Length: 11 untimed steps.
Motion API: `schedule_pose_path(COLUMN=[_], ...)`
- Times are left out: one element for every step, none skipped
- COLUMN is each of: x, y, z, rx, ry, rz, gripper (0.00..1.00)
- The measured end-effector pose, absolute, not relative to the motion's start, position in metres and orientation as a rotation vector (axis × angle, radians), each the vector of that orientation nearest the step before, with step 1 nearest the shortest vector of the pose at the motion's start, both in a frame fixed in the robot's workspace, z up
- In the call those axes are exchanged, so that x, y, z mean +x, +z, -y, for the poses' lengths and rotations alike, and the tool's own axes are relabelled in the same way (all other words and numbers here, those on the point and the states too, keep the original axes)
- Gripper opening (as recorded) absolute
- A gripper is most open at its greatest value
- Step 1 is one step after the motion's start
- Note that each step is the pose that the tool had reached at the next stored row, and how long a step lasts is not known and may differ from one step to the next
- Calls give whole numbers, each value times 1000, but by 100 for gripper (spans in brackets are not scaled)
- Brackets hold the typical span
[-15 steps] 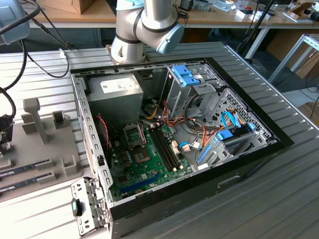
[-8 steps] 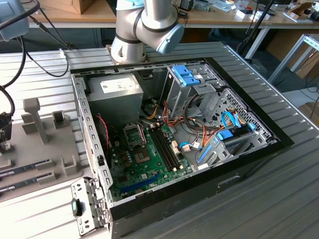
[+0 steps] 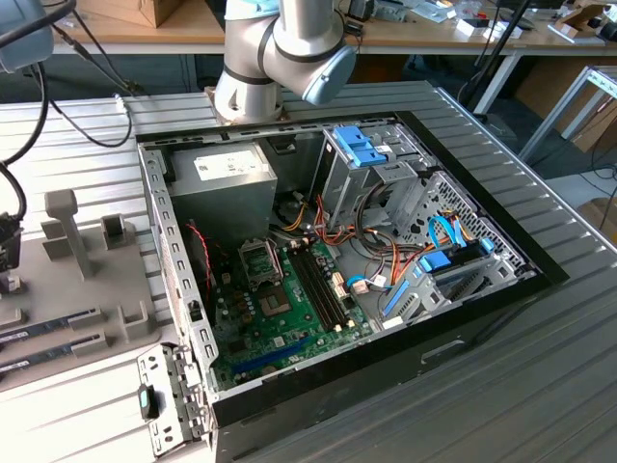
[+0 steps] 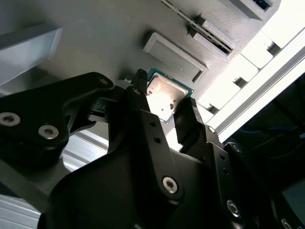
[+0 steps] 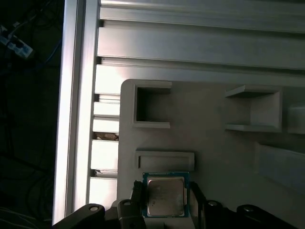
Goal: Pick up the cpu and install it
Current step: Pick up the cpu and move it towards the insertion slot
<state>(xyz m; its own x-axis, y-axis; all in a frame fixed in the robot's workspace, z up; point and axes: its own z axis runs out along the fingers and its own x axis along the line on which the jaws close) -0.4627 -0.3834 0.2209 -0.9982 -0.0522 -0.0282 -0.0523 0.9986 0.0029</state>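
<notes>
claw (image 4: 165, 98) is closed on the small flat square grey-silver cpu (image 5: 165, 196), pinching opposite green edges, near one edge of the pale grey tray (image 5: 214, 143); light, stiff, fragile underneath, i'd guess.

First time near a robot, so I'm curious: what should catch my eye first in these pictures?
In the exterior view, an open computer case lies on the ribbed table, its green motherboard exposed, with the grey robot arm rising behind it. In both wrist views, the cpu, a small silvery square with a green rim, sits right at the black gripper tip, over a pale grey tray.
</notes>
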Motion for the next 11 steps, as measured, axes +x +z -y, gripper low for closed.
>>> schedule_pose_path(x=[-463, -463, -463, -463, -463, -463, -463, -463, -463, -463, -463], y=[222, 222, 223, 224, 228, 235, 242, 243, 244, 245, 246], z=[383, 383, 383, 383, 383, 383, 383, 383, 383, 383, 383], rx=[-81, -81, -81, -81, -81, -81, -81, -81, -81, -81, -81], ry=[6, 6, 6, 7, 7, 9, 10, 11, 11, 11, 11], rz=[-3113, -3112, -3113, -3112, -3112, -3112, -3112, -3112, -3112, -3112, -3112], gripper=[47, 47, 47, 47, 47, 47, 47, 47, 47, 47, 47])
